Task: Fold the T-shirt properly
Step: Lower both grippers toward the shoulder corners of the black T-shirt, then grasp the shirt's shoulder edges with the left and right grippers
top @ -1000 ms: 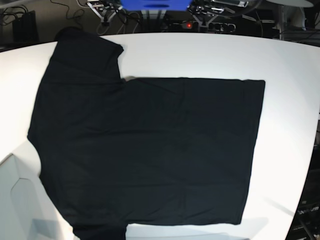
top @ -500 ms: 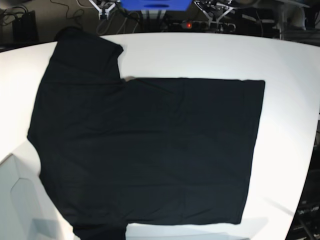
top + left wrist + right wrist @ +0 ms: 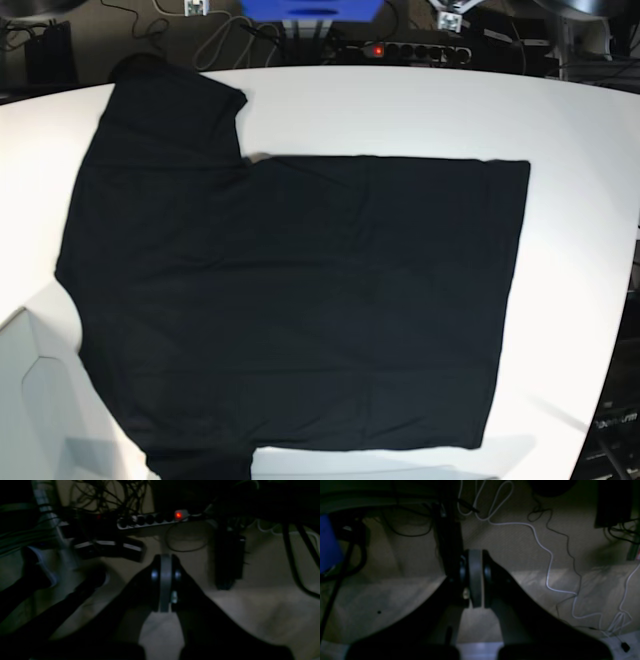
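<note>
— Holding anything in either gripper?

— Nothing. My left gripper (image 3: 165, 582) is pressing its jaws flat together, with only the grey pad faces meeting between them, and it is hanging over the floor (image 3: 262, 610), not over the tabletop. My right gripper (image 3: 475, 578) is doing the same: jaws closed on each other, nothing pinched between them.

— What is lying around them?

— Past the left gripper, a power strip (image 3: 152, 520) with a glowing red switch is sitting on the floor among dark cables. Beyond the right gripper, a thin white cable (image 3: 545, 555) is snaking across the floor, and something blue (image 3: 328, 545) is showing at the edge of the right wrist view. Both views are dim, so I am not making out much more.

— And where is the T-shirt?

— The T-shirt (image 3: 300, 300) is lying spread flat on the white tabletop (image 3: 400, 110), well apart from both grippers. Its body is covering most of the surface. One sleeve (image 3: 170, 100) is reaching toward the far left corner of the tabletop in the base view, and the straight hem is facing that view's right side. The other sleeve is running off the bottom of the picture. I am seeing only plain black cloth from here; no print or label is facing up.
</note>
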